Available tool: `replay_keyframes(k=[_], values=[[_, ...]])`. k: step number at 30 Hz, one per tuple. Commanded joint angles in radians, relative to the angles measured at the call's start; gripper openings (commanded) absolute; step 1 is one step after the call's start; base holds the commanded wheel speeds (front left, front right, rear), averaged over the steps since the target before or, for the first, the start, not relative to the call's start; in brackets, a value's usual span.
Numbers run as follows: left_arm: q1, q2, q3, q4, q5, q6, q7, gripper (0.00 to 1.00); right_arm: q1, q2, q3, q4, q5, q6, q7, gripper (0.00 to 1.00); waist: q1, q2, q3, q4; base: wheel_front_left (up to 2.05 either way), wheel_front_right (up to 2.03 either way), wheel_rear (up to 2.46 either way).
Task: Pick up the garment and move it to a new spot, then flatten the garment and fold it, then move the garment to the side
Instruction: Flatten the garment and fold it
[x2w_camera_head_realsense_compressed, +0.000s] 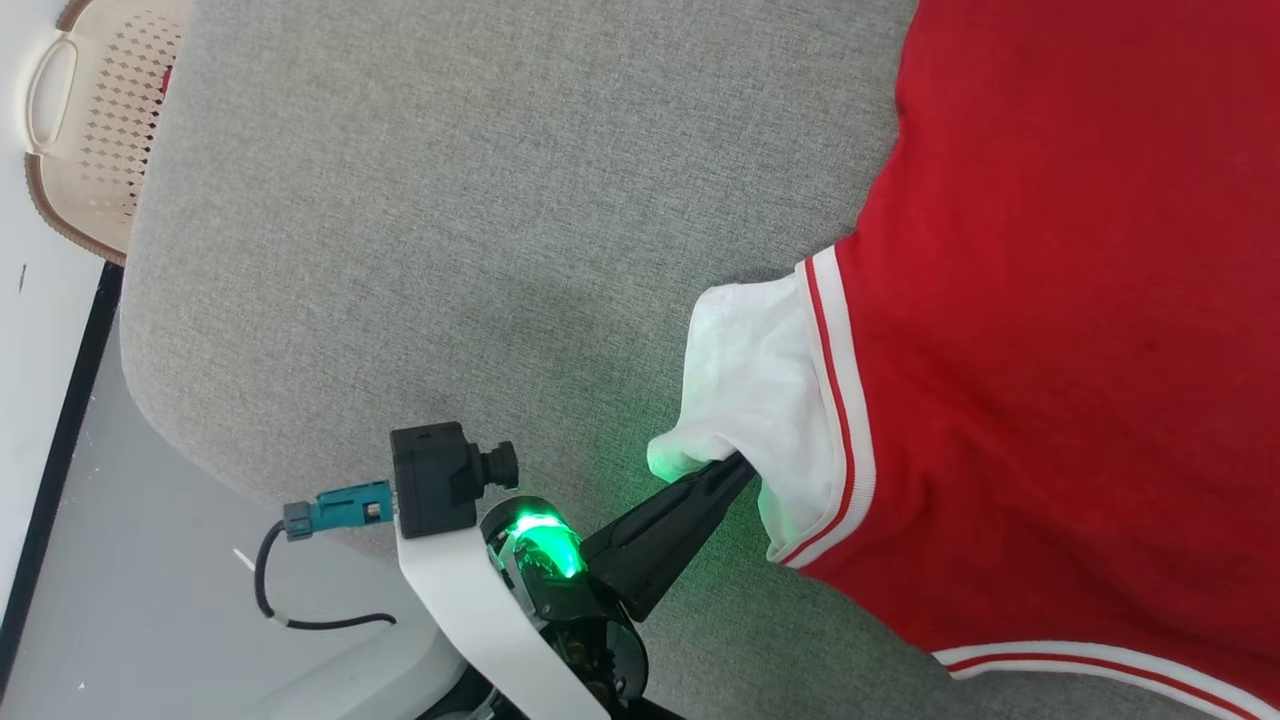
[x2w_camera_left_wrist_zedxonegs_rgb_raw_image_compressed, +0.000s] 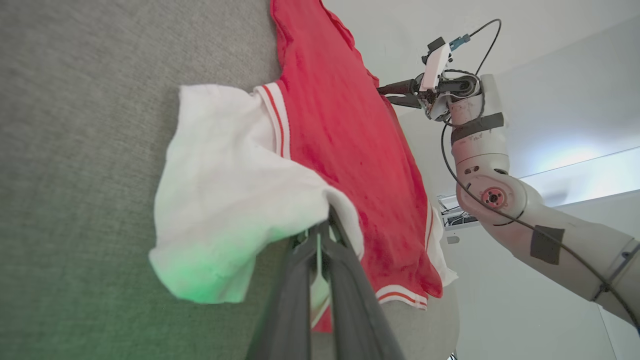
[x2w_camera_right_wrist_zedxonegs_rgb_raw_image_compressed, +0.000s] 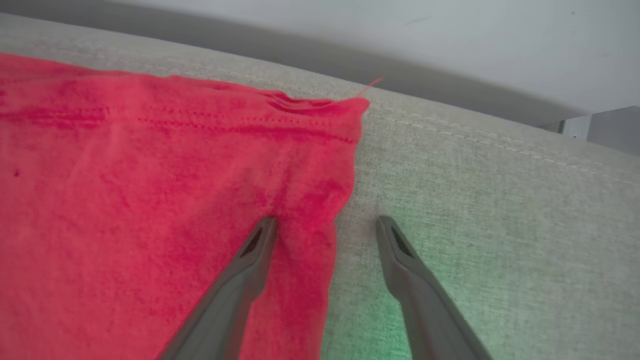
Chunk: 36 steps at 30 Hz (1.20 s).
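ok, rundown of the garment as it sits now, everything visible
The garment is a soft red short-sleeved shirt with white sleeves and red-and-white striped trim, spread mostly flat on the grey upholstered surface. The cloth looks thin and lightly creased. The left claw is shut on the edge of one white sleeve, which puffs up. At a hem corner the open right claw straddles the edge, one fingertip on red cloth, the other over bare grey.

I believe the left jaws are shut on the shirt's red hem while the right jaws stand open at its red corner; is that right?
Not quite: the left wrist view shows the left jaws shut on the garment's white sleeve, not its red hem. The right jaws do stand open at its red corner.
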<state>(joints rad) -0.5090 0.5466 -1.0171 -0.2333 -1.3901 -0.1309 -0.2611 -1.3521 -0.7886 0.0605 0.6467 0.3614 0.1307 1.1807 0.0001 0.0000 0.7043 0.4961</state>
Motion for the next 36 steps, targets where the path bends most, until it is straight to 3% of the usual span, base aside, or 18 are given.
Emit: replay_keyframes(k=[1,2,3,4,5,6,15,22,29,36], values=[[-0.008,0.002,0.005,-0.006,0.008,0.001,-0.005,0.00,0.028,0.016,0.009,0.037,-0.008,0.000,0.024,1.00,-0.0001,0.0000,0.006,0.001,0.00,0.00,0.00],[-0.008,0.002,0.008,-0.008,0.009,0.001,-0.005,0.00,0.028,0.022,0.012,0.041,-0.007,0.000,0.030,1.00,-0.0001,0.0000,0.009,0.002,0.00,0.00,0.00],[-0.006,0.003,0.012,-0.009,0.011,0.001,-0.005,0.00,0.027,0.027,0.020,0.042,-0.001,0.000,0.037,0.94,-0.0001,0.0000,0.011,0.001,0.00,0.00,0.00],[-0.005,0.003,0.014,-0.011,0.013,0.001,-0.005,0.00,0.025,0.030,0.027,0.040,0.003,0.000,0.042,0.49,-0.0001,0.0000,0.013,0.001,0.00,0.00,0.00],[-0.005,0.002,0.017,-0.013,0.015,0.001,-0.005,0.00,0.023,0.029,0.034,0.036,0.004,0.000,0.042,0.40,-0.0001,0.0000,0.016,0.000,0.00,0.00,0.00],[-0.005,0.000,0.019,-0.014,0.016,0.001,-0.005,0.00,0.023,0.026,0.038,0.033,0.005,0.000,0.042,0.00,-0.0001,0.0000,0.018,-0.001,0.00,0.00,0.00],[0.024,0.009,0.072,0.001,0.031,0.001,-0.006,0.00,-0.001,0.033,0.048,-0.009,0.076,0.000,-0.049,0.00,-0.0001,0.0000,-0.024,-0.062,0.00,0.00,0.00],[0.068,0.041,0.131,0.025,0.039,0.001,-0.005,0.00,0.112,-0.016,0.110,-0.108,0.238,0.000,-0.092,0.00,-0.0001,0.0000,-0.100,-0.161,0.00,0.00,0.00],[0.112,0.083,0.186,0.059,0.021,0.001,-0.006,0.00,0.367,-0.121,0.172,-0.302,0.424,0.000,-0.136,0.00,-0.0001,0.0000,-0.182,-0.269,0.00,0.00,0.00],[0.163,0.112,0.227,0.095,0.008,0.001,-0.006,0.00,0.764,-0.186,0.154,-0.518,0.547,0.000,-0.247,0.00,-0.0001,0.0000,-0.267,-0.343,0.00,0.00,0.00]])
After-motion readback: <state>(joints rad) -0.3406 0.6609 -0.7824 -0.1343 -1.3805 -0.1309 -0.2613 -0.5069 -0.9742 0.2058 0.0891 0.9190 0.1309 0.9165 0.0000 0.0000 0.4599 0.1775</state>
